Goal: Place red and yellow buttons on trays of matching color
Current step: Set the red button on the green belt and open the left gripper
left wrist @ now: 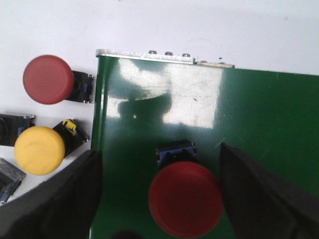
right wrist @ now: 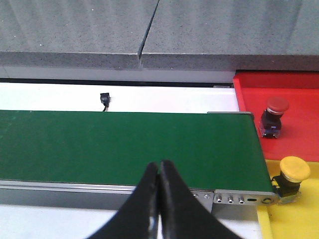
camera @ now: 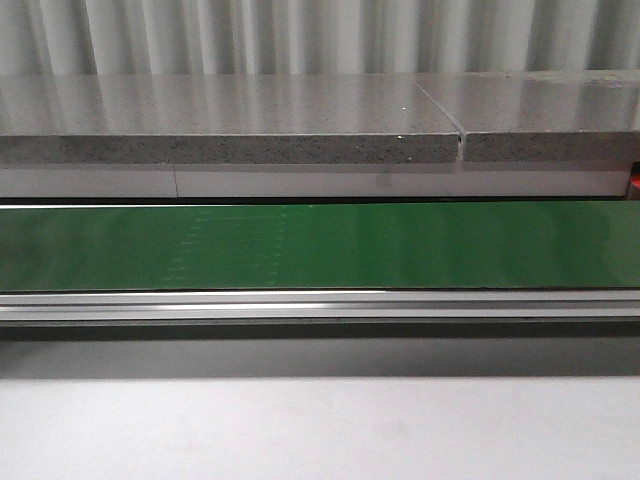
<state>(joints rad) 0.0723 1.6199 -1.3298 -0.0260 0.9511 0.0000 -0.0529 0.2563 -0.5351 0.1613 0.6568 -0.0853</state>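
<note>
In the left wrist view the left gripper point(left wrist: 162, 199) hangs with its dark fingers point(left wrist: 70, 194) spread wide on either side of a red button point(left wrist: 185, 198) lying on the green belt point(left wrist: 269, 114), touching nothing. The likely risk is a skewed grasp: the button's domed cap looks smooth and much wider than its small black base, so fingers meeting on the rounded rim could squeeze it out or tip it over. Just off the belt's metal end plate, a second red button point(left wrist: 48, 79) and a yellow button point(left wrist: 39, 150) lie on the white counter point(left wrist: 199, 25), near enough to be knocked by the left finger. In the right wrist view the right gripper point(right wrist: 159, 172) has its fingers pressed together with nothing between them, over the belt's near rail. Beyond the belt end, a red tray point(right wrist: 299, 119) carries a red button and a yellow tray point(right wrist: 299, 214) a yellow one. Farthest back runs a speckled grey slab point(camera: 230, 120).
</note>
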